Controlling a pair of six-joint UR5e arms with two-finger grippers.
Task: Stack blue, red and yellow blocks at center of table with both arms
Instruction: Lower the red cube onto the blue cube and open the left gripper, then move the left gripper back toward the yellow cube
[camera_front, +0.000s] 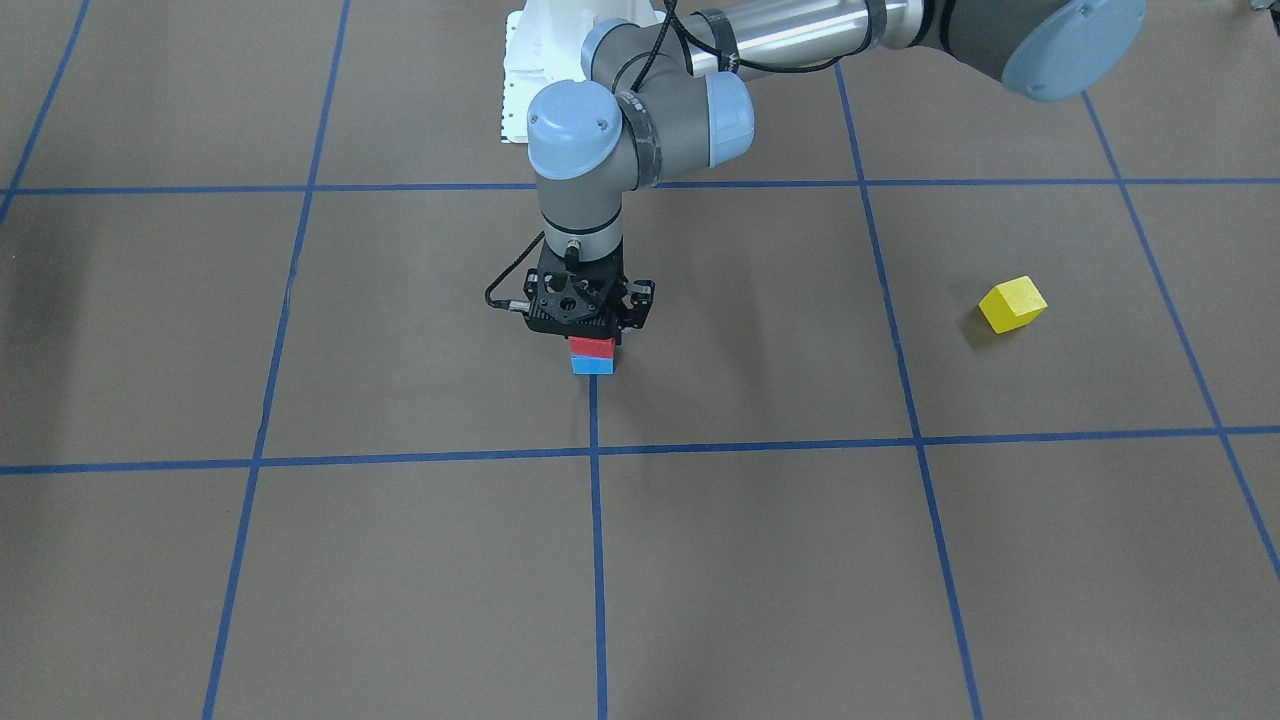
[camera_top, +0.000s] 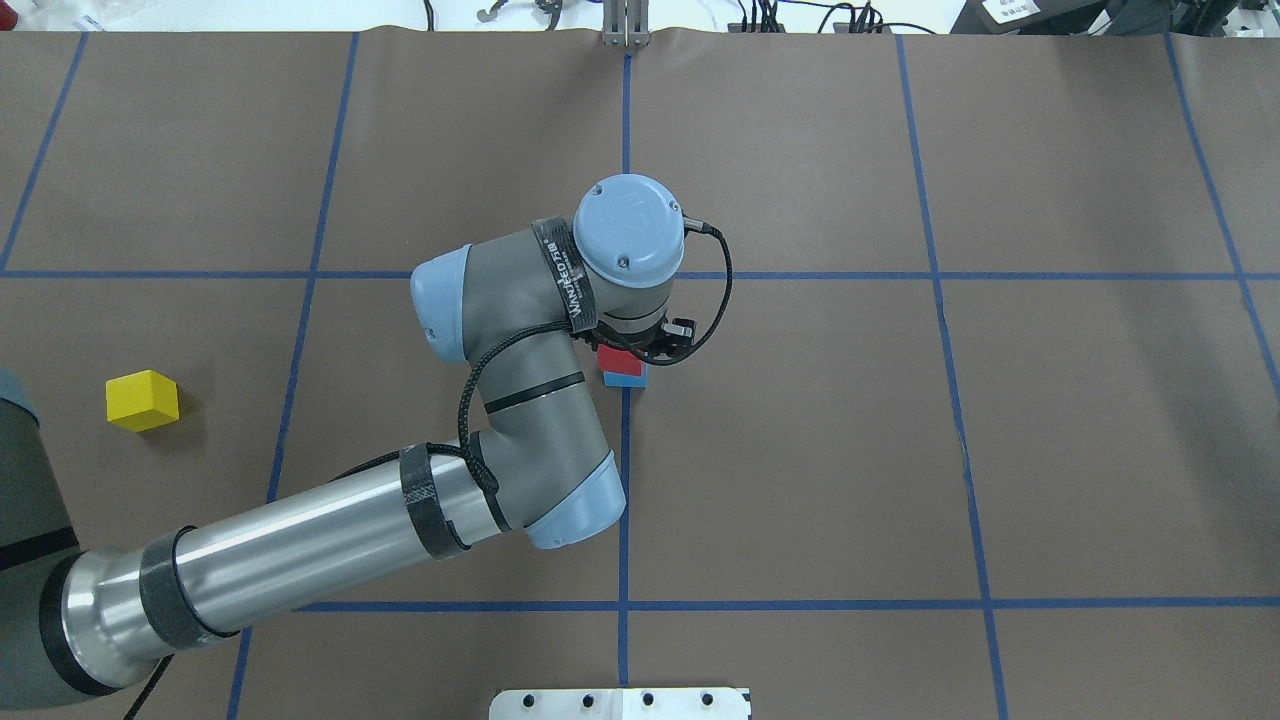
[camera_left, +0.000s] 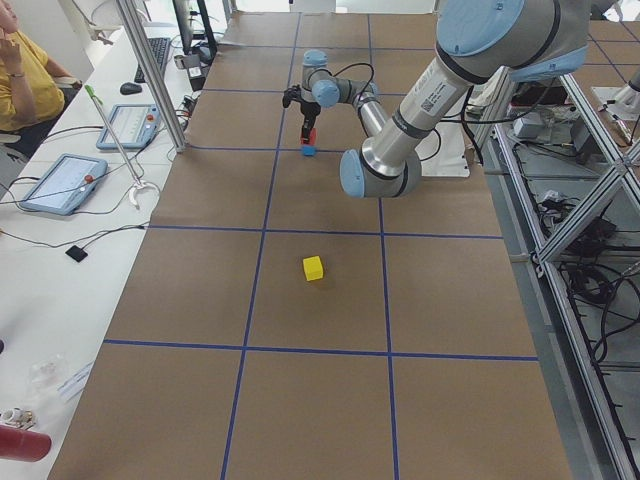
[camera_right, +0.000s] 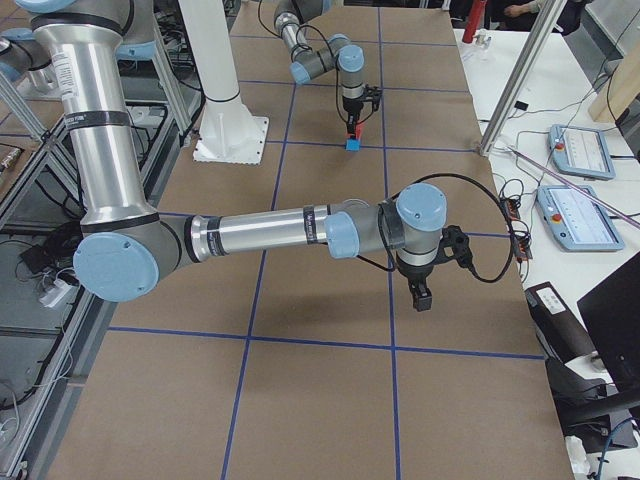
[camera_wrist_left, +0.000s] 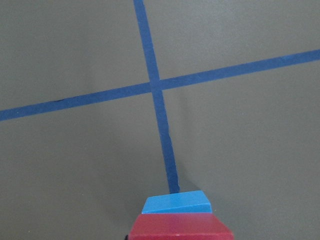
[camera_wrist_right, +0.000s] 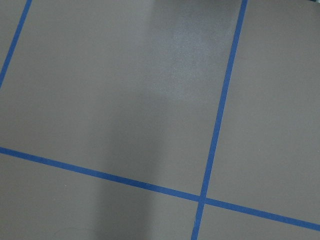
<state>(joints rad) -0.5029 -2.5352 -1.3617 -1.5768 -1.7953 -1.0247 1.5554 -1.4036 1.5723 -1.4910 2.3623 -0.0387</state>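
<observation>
Left gripper (camera_front: 591, 334) hides the top of the red block (camera_front: 592, 348).

The light is bright and even. The yellow block (camera_front: 1012, 304) casts a small soft shadow on the table (camera_front: 400, 330). The right wrist view shows a pale shine.

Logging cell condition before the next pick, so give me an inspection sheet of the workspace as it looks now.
Surface: brown mat with blue tape grid, flat.
Job's things: red block on blue block at centre; yellow block apart, on robot's left.
Clutter: nothing seen.
Grippers: left gripper over red block, jaws hidden; right gripper hanging above bare mat, state unclear.
Cables: black cable looped at left wrist.
Surroundings: operator, tablets on side bench.
</observation>
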